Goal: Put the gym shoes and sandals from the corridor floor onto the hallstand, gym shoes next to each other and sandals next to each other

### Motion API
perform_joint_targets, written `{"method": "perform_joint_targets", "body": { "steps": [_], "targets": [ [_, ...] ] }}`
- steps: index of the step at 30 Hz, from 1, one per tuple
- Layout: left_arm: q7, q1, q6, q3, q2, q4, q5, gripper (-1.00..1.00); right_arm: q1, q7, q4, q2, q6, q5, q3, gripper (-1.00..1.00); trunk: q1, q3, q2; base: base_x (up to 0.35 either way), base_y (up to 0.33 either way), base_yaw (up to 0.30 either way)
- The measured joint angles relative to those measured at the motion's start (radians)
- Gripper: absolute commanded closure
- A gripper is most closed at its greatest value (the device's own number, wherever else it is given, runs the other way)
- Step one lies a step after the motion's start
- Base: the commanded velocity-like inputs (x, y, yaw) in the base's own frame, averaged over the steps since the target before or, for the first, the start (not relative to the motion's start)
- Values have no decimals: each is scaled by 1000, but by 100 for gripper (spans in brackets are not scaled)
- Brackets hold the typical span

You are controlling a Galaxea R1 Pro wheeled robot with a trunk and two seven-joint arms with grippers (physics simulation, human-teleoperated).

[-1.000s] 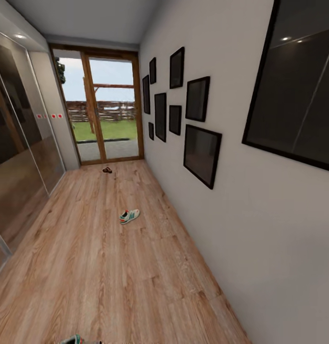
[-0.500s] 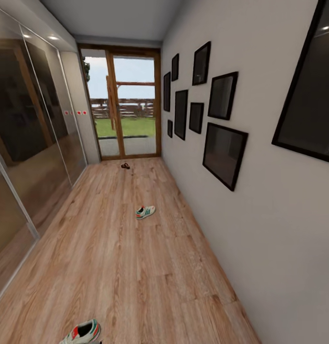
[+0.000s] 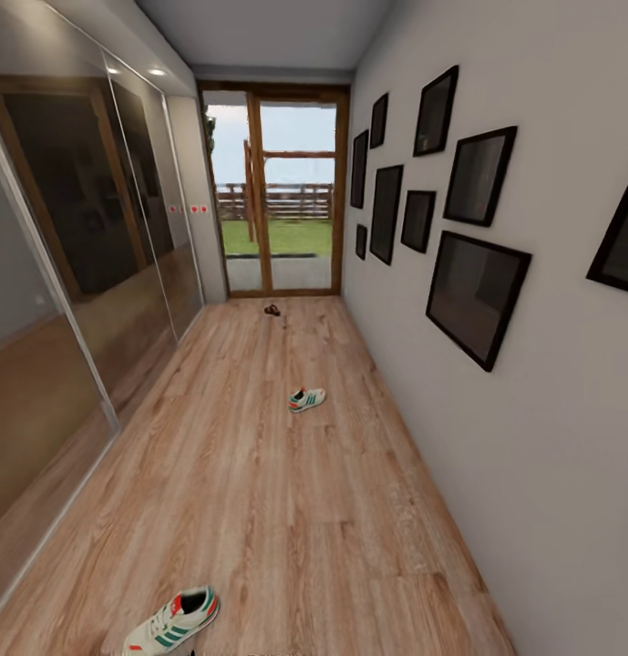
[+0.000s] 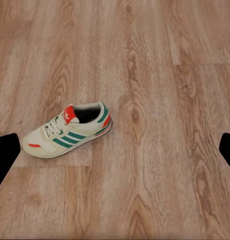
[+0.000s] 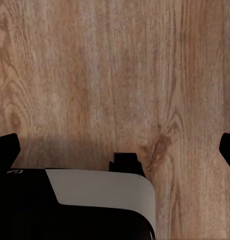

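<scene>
I am seeing nothing racked yet: one cream-white green-striped sneaker (image 3: 172, 622) is lying on the wood-plank floor (image 3: 259, 492) at seven o'clock, another (image 3: 306, 399) at twelve, a dark sandal (image 3: 272, 310) beyond. My left gripper (image 4: 115, 152) and right gripper (image 5: 115, 150) are both hanging spread and empty.

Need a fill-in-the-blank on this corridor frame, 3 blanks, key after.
1. The near gym shoe lies on the ____ floor.
2. In the head view, the number of gym shoes on the floor is ____.
3. The far gym shoe lies nearer the wall hung with ____ than the mirrored wall.

Missing words: wood-plank; two; picture frames
</scene>
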Motion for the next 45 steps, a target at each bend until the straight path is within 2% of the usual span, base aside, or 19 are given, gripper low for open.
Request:
{"method": "perform_joint_targets", "body": {
  "steps": [45],
  "targets": [
    [-1,0,0,0,0,0,1,-100,0,0,0,0,0,0,0,-100,0,-43,0,0,-10,256]
  ]
}}
